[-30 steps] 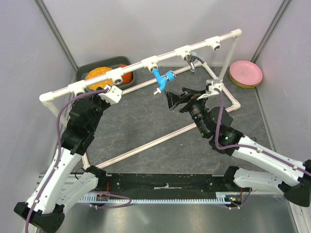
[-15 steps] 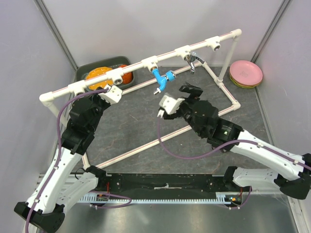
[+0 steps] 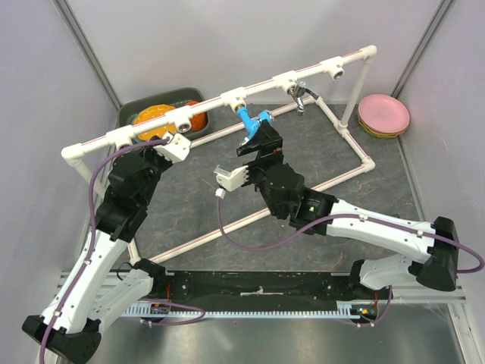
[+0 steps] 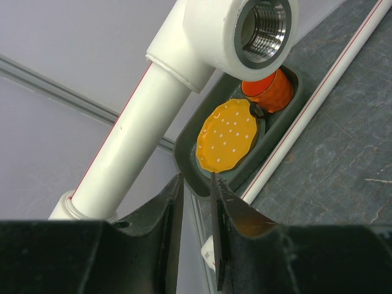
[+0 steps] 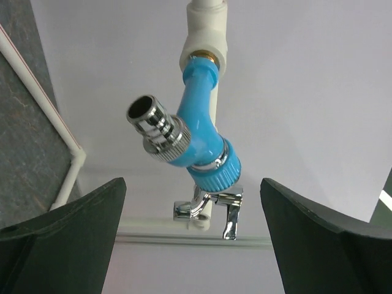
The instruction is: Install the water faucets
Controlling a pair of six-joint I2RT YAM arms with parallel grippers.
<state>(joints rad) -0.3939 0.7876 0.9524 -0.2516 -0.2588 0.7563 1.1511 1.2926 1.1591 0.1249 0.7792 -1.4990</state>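
The blue faucet hangs screwed into a white tee of the raised pipe; in the right wrist view it shows its chrome nozzle and blue knob. The chrome faucet hangs from the tee to its right, and shows behind the blue one in the right wrist view. My right gripper is open and empty just below the blue faucet, its jaws wide to either side, not touching it. My left gripper sits under the pipe's left part, almost shut and empty.
An empty threaded tee socket is just above my left gripper. A dark tray holds a yellow plate and an orange cup. Pink plates lie at the back right. Low frame pipes cross the mat.
My right arm has turned up under the blue faucet, jaws open. The left arm has not moved.
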